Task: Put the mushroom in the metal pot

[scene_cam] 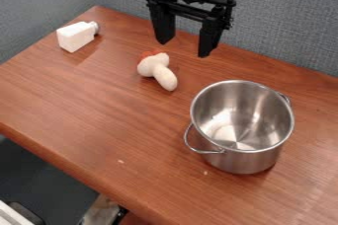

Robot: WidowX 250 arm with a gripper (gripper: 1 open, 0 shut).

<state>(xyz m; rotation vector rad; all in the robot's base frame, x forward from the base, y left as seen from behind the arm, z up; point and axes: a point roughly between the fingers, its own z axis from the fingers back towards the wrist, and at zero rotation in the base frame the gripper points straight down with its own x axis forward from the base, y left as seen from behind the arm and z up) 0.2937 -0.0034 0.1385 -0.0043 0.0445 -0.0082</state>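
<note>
The mushroom [158, 70] lies on its side on the wooden table [79, 96], cream stem toward the front right, orange-brown cap toward the back left. The shiny metal pot [240, 125] stands upright to its front right, with nothing visible inside and its wire handle hanging at the front. My gripper [184, 43] hangs above and just behind the mushroom, black fingers pointing down and spread wide apart. It is open, holds nothing and does not touch the mushroom.
A white rectangular block [77, 37] lies at the table's back left. A grey wall runs behind the table. The table's front edge drops off to the lower left.
</note>
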